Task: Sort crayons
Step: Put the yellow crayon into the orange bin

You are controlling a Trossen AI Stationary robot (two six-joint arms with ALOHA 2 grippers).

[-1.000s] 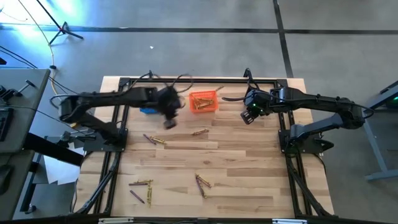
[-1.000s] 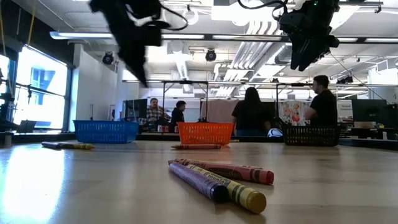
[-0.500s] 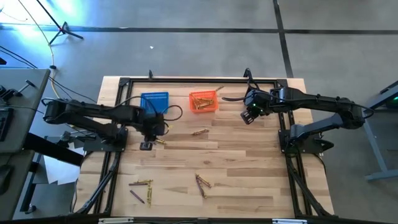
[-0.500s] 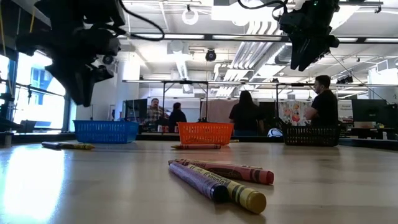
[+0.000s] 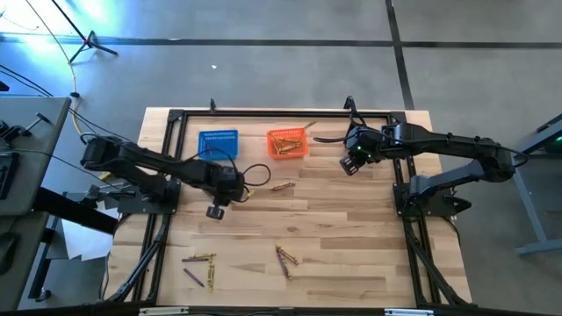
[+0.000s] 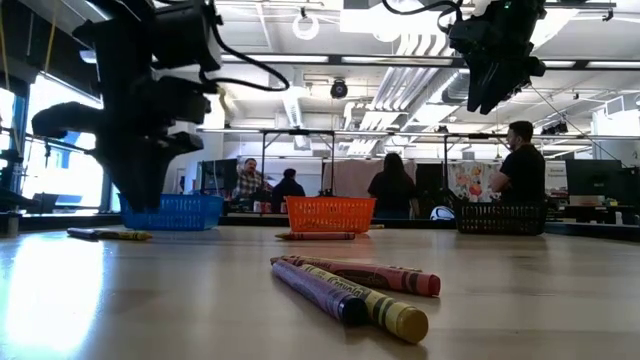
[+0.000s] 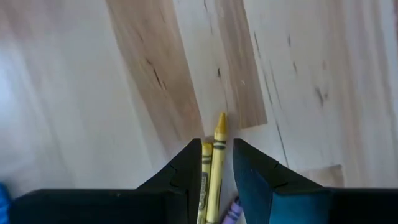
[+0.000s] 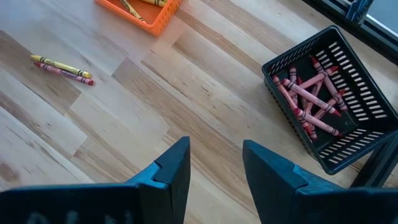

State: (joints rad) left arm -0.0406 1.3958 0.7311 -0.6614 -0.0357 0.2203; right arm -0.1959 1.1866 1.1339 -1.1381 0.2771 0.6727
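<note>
- Crayons lie on the table, two yellow ones side by side, directly beneath the left gripper.
- Their long axis runs along the slot between its spread, empty fingers.
- Right gripper waits, open, near the black basket.

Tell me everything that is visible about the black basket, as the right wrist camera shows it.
The black basket is a small rectangular mesh basket of what looks like dark plastic, with slotted walls and bottom. It sits upright on the wooden table, close to its edge. Inside lies a loose pile of reddish-pink crayons, crossing one another at several angles; no other colour shows in it. The right gripper hangs open above the bare wood beside it, not touching it.
</note>
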